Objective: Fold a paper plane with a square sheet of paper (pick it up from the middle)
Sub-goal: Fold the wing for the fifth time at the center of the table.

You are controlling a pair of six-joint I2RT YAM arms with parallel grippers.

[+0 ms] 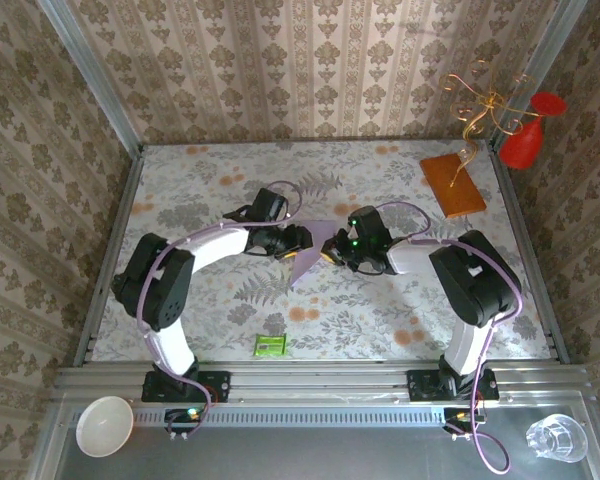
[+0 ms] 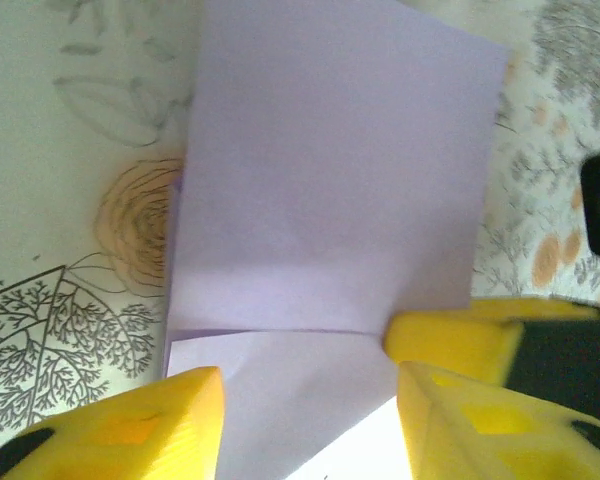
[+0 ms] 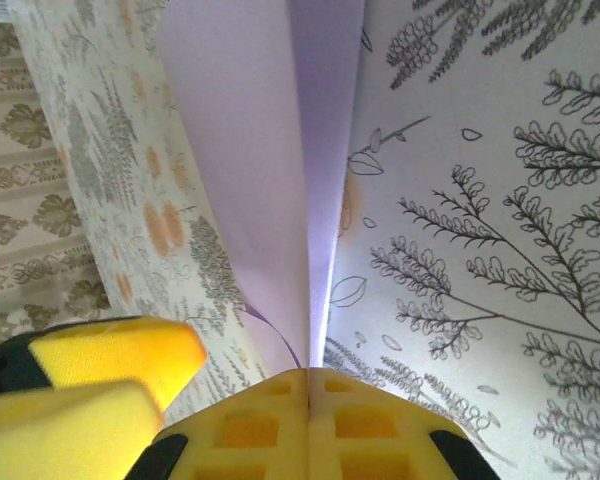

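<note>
Folded sheet of paper (image 1: 304,268) mid-worktop (image 1: 210,170), between my arms.
My left end effector (image 2: 308,378) stands apart over the sheet's crease edge; my right end effector (image 3: 308,378) is clamped on its raised fold. Open worktop lies all round; the orange board (image 1: 454,184) sits far right, well apart.

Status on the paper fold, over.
Left gripper open over paper. Right gripper shut on its crease. Paper partly folded. Green packet lies apart.

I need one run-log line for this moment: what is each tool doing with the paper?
stage: folding | paper: partly folded | left tool: open over paper | right tool: shut on paper crease
</note>
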